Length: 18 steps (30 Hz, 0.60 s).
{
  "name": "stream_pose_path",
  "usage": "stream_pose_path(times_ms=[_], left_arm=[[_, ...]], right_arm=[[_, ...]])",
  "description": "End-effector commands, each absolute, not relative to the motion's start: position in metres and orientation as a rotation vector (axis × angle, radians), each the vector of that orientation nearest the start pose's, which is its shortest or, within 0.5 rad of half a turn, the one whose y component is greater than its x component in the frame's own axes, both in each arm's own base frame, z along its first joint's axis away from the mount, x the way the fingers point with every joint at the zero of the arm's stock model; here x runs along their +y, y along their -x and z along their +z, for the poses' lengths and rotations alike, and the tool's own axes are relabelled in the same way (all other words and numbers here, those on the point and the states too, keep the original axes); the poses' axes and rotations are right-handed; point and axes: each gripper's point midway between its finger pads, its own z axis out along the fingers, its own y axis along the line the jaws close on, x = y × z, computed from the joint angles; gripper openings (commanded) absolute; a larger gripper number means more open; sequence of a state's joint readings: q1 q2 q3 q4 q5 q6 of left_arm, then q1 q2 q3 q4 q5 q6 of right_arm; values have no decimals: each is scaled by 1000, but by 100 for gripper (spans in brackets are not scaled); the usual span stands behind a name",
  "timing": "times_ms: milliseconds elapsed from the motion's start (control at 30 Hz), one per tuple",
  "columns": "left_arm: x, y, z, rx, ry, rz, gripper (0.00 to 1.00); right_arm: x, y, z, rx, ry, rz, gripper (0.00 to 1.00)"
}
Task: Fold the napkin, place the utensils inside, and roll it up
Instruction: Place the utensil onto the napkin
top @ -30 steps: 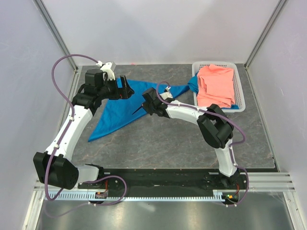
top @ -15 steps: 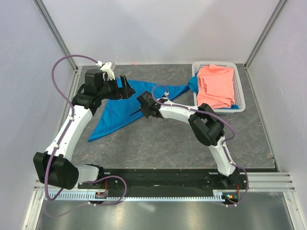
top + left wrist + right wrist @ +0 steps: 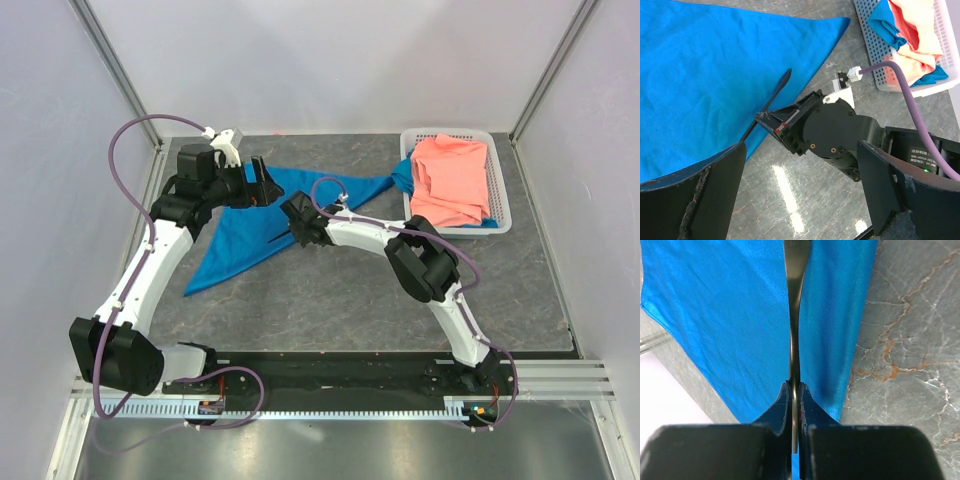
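Note:
The bright blue napkin (image 3: 235,235) lies folded into a triangle on the grey table, its long point reaching toward the basket. My right gripper (image 3: 292,224) is shut on the slim black utensil (image 3: 281,234), held low over the napkin's right edge. In the right wrist view the utensil (image 3: 795,315) sticks straight out between the closed fingers (image 3: 782,402), over the napkin (image 3: 715,315). My left gripper (image 3: 266,184) hovers open at the napkin's back left, holding nothing. In the left wrist view the utensil (image 3: 772,102) points across the napkin (image 3: 700,75).
A white basket (image 3: 500,205) stands at the back right with a salmon-pink cloth (image 3: 450,180) and a blue scrap (image 3: 402,178) in it. Side walls close in the table. Bare grey table (image 3: 330,300) lies in front of the napkin.
My right arm has moved down, carrying the utensil closer to the napkin. The left arm has stayed in place, still open.

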State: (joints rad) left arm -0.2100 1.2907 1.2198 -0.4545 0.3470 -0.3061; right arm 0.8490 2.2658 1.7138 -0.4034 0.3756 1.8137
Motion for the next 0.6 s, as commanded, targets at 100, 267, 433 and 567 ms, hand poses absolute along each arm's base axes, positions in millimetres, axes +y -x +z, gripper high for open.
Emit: stream_pose_path(times_ms=[100,267,433,567], left_arm=[[-157,-355,270,2086,-116,-737,98],[-159,-355,268,2092,-117,-748,98],[-160,-355,267,2096,-118,-758,98],[-160,-356,265,2099,-117,-758,98]], right_arm=[[426,-418,51,2163,-1252,649,0],[426,-421,59,2151,-1204,613,0],[425,-425,66,2127,-1197,597,0],[426,-424,56,2146,-1201,590,0]])
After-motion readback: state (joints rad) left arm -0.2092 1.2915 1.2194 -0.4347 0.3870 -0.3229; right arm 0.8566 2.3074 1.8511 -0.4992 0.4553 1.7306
